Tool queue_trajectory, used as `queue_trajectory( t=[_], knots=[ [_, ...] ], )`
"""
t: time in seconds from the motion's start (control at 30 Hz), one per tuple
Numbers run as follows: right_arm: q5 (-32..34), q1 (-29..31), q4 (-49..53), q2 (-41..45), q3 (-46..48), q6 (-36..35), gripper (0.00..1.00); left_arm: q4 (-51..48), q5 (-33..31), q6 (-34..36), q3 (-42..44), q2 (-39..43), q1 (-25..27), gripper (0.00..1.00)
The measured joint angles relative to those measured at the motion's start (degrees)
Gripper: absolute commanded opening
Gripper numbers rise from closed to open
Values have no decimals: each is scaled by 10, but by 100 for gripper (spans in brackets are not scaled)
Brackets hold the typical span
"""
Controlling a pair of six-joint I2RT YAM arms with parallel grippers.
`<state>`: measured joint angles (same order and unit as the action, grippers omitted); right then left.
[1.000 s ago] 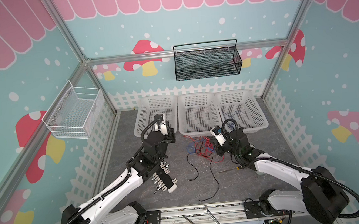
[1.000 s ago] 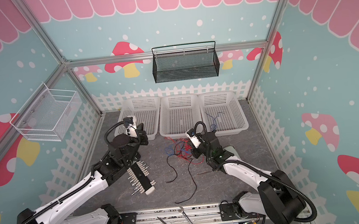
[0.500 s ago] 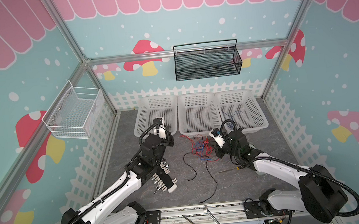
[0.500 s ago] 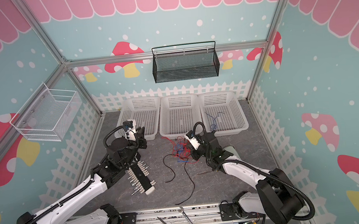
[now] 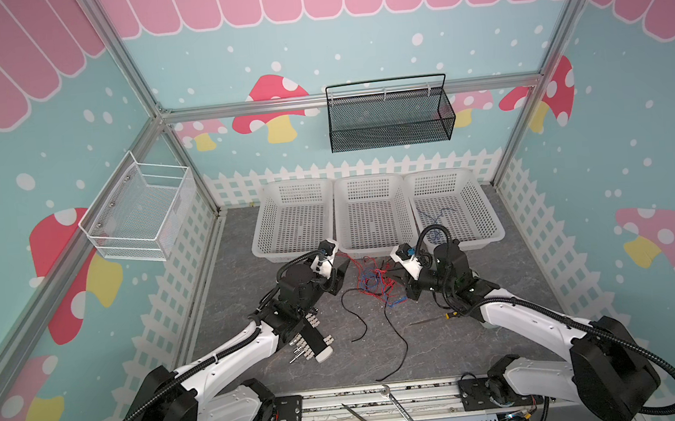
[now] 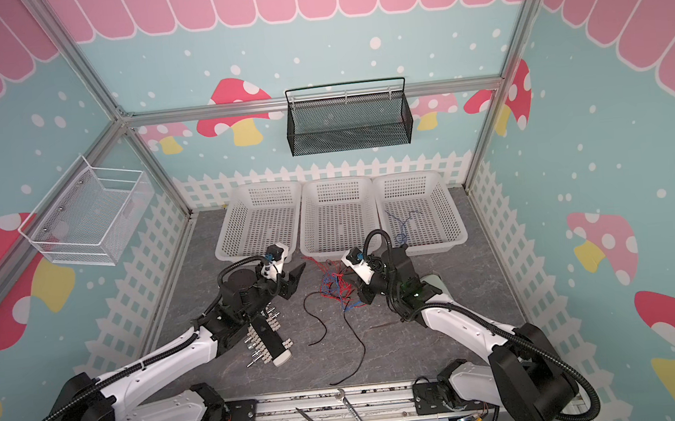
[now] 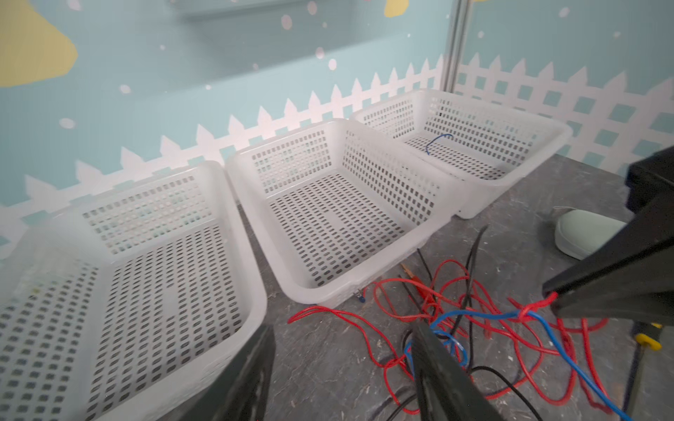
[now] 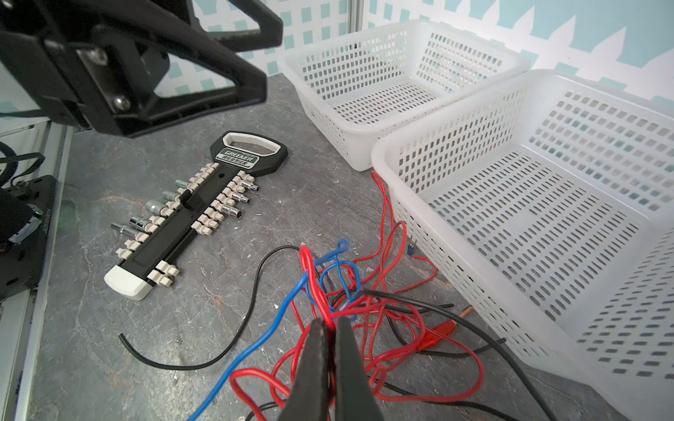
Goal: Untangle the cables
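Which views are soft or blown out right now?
Left wrist view: nearest basket is smeared, the other two crisp. Right wrist view: sharp on the cables and socket rail. Both top views: evenly lit, no glare.

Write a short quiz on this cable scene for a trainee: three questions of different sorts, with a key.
1. True or false: the left gripper holds a cable.
2. In the top views, which basket holds the lone blue cable? A left, B middle, C right.
3. Fill in: the right gripper is shut on a ___ strand of the cable tangle.
Key: 1 false, its jaws stand open and empty; 2 C, the right basket; 3 red.
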<state>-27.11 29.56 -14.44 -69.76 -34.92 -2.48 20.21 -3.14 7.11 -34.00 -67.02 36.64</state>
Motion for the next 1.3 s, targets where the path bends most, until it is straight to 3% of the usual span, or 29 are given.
queue_trajectory(
  t=[0.27, 0.7, 0.9, 1.1, 1.3],
  knots=[
    [-14, 0, 5, 2, -15, -9, 0, 29, 82, 56, 0, -35, 3, 58],
    [-38, 0, 12, 9, -23, -14, 0, 59, 107, 128, 0, -120, 52, 52],
    [-44, 0, 13, 9, -23, -14, 0, 80, 104, 147, -4, -139, 58, 34],
    [-44, 0, 13, 9, -24, -14, 0, 116, 94, 154, -10, -151, 59, 1],
    [-40, 0, 13, 8, -25, -13, 0, 126, 85, 156, -11, -158, 62, 0]
  ],
)
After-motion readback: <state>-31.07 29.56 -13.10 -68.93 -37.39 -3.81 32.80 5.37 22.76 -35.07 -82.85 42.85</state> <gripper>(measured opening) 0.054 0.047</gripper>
